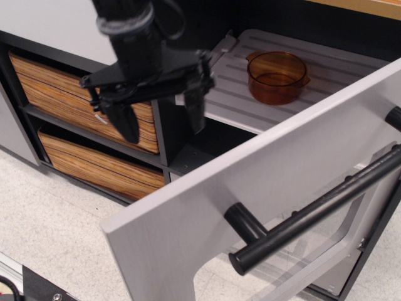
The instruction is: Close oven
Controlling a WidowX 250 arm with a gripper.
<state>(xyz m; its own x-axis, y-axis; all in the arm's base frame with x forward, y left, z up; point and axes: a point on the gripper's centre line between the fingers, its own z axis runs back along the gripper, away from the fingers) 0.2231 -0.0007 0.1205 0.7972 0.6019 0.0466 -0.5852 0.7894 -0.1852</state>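
Black two-finger robot gripper [160,116] enters from the upper frame edge on a black cylindrical wrist [135,31], pointing downward. Fingers spread wide apart; nothing between them.
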